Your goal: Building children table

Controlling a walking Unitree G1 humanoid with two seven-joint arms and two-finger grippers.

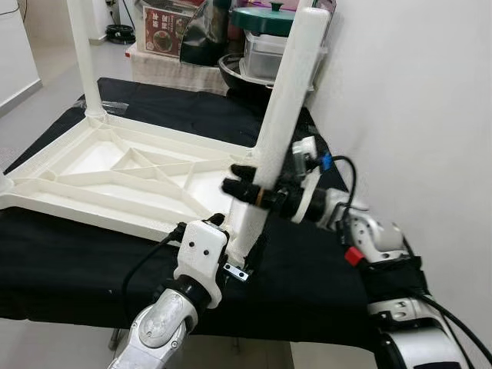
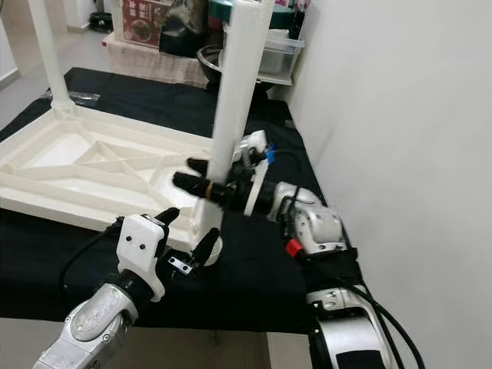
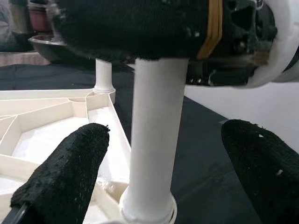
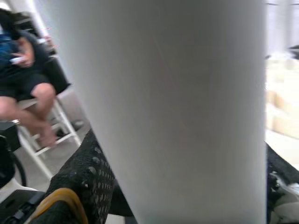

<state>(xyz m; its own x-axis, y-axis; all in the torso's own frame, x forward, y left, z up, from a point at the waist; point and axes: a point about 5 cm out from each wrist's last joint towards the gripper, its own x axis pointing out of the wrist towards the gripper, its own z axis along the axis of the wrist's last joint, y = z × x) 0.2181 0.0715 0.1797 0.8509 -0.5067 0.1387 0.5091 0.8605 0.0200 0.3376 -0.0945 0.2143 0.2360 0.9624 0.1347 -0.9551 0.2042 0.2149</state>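
A white children's table top (image 1: pixel 115 177) lies upside down on a black cloth (image 1: pixel 77 261). One white leg (image 1: pixel 83 54) stands in its far left corner. A second white leg (image 1: pixel 284 115) stands tilted in the near right corner socket (image 3: pixel 149 207). My right gripper (image 1: pixel 250 192) is shut around this leg about a third of the way up. My left gripper (image 1: pixel 237 234) is open low at the leg's base, with one black finger (image 3: pixel 65 177) on each side and neither touching it. In the right wrist view, the leg (image 4: pixel 177 107) sits against a black finger (image 4: pixel 84 177).
A white wall (image 1: pixel 415 115) runs close along the right side. Pots, a lidded plastic box (image 1: pixel 265 31) and a carton crowd the far end behind the table top. A person (image 4: pixel 23 70) sits on a chair in the right wrist view.
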